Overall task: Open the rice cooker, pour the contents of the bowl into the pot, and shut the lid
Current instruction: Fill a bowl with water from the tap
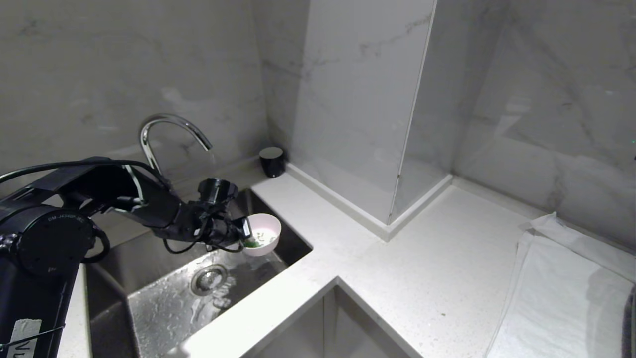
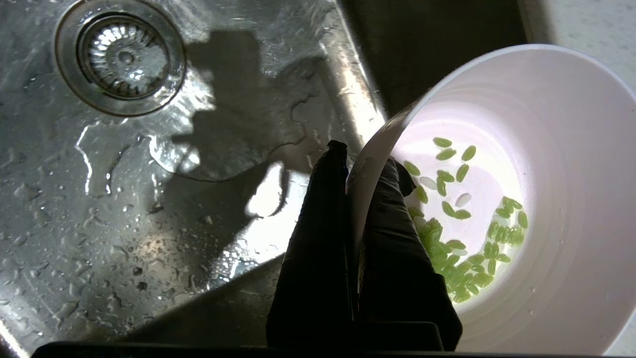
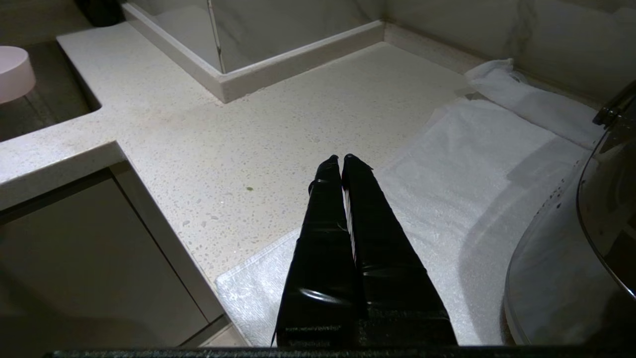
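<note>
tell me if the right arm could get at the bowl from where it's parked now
Probably not without a long reach. The right gripper, fingers shut, sits over the white towel, across the counter from the bowl, which the left gripper holds by its rim above the sink. Nothing blocks the way.

Stainless sink [image 1: 149,308] set into speckled white countertop [image 1: 397,278]; basin wet, round drain strainer [image 1: 208,279] at its floor. Chrome gooseneck faucet [image 1: 169,130] behind the basin. Black cup [image 1: 272,161] in the wall corner. White towel [image 1: 561,293] spread at right.
</note>
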Robot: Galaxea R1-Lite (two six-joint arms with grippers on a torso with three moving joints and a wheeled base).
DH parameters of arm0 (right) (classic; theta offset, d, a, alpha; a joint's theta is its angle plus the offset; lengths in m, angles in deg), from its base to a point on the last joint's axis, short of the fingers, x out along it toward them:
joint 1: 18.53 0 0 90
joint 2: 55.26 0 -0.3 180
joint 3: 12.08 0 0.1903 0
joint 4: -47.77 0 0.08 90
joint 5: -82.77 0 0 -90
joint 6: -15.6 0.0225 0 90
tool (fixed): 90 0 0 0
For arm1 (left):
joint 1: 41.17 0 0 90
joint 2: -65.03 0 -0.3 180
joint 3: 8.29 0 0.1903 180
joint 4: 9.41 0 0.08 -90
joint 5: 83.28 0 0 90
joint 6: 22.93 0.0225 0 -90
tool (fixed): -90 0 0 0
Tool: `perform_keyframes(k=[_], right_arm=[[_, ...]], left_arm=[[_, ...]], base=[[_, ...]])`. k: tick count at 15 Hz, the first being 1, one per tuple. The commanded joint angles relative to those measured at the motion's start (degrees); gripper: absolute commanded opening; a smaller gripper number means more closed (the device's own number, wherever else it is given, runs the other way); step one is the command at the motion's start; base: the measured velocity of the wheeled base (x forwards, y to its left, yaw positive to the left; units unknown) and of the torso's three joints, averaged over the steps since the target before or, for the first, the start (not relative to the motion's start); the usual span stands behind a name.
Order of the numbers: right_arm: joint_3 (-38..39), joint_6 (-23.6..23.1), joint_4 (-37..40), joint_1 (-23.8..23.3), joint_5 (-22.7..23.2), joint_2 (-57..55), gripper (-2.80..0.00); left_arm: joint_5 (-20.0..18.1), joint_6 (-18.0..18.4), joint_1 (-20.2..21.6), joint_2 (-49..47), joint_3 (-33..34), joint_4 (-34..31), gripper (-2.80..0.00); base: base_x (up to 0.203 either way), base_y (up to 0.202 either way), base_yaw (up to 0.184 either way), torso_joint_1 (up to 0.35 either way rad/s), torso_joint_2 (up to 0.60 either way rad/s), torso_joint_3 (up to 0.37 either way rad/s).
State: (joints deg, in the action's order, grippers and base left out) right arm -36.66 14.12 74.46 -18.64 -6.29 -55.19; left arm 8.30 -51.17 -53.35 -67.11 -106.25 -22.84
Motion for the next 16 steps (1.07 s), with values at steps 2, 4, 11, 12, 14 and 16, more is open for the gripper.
perform_keyframes(k=[2,4,11,12,14,16], right_arm=[[-0.02,-0.02,0.01,-0.03,0.03,0.01,-2.80],[-0.02,-0.02,0.01,0.02,0.03,-0.01,-2.80],[-0.02,-0.02,0.01,-0.05,0.03,0.01,-2.80],[-0.02,-0.02,0.01,0.01,0.03,-0.05,-2.80],[-0.02,-0.02,0.01,0.02,0.03,0.01,-2.80],[-0.02,-0.02,0.01,0.02,0.03,-0.03,-2.80]], left_arm=[[-0.82,-0.10,4.80,-1.07,0.64,0.42,-2.80],[-1.14,-0.06,6.60,-1.44,0.62,0.51,-2.80],[-0.53,-0.13,11.77,-4.30,-3.88,2.63,-2.80],[-0.56,-0.14,12.07,-4.92,-4.81,2.64,-2.80],[-0.27,-0.16,12.33,-6.29,-7.41,2.61,-2.80],[1.15,-0.23,12.36,-7.99,-10.10,2.39,-2.80]], base=[[0.000,0.000,0.000,0.000,0.00,0.000],[0.000,0.000,0.000,0.000,0.00,0.000],[0.000,0.000,0.000,0.000,0.00,0.000],[0.000,0.000,0.000,0.000,0.00,0.000],[0.000,0.000,0.000,0.000,0.00,0.000],[0.000,0.000,0.000,0.000,0.00,0.000]])
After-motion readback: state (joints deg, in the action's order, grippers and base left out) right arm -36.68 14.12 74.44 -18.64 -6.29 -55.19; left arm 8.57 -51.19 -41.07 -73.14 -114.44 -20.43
